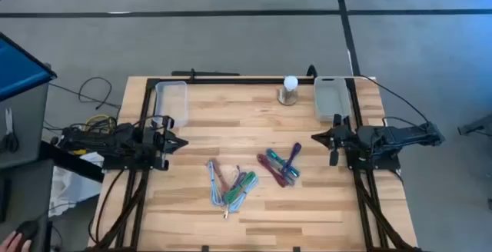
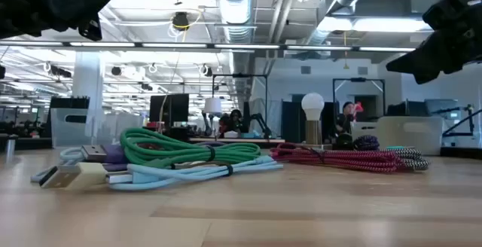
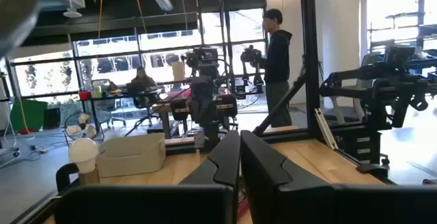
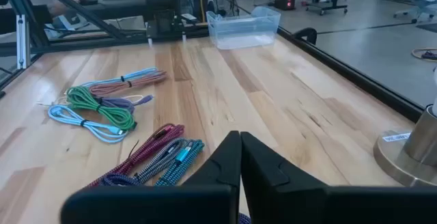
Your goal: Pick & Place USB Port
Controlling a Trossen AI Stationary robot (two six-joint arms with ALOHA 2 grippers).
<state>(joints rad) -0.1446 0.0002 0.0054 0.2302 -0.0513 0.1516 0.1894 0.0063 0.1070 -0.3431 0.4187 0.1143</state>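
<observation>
Coiled USB cables lie on the wooden table in two heaps. A green, light-blue and pinkish bundle (image 1: 231, 184) lies at the near middle, also in the right wrist view (image 4: 102, 104) and the low view (image 2: 181, 157). A red, teal and purple bundle (image 1: 281, 166) lies to its right (image 4: 153, 157). My left gripper (image 1: 178, 141) hovers shut at the table's left side, pointing level toward the right. My right gripper (image 1: 317, 137) hovers shut at the right side, pointing left. Both stand well clear of the cables.
A clear bin (image 1: 172, 101) stands at the far left and a grey bin (image 1: 332, 96) at the far right. A small lamp with a white bulb (image 1: 290, 89) stands between them at the far edge. A person stands in the room beyond (image 3: 276, 60).
</observation>
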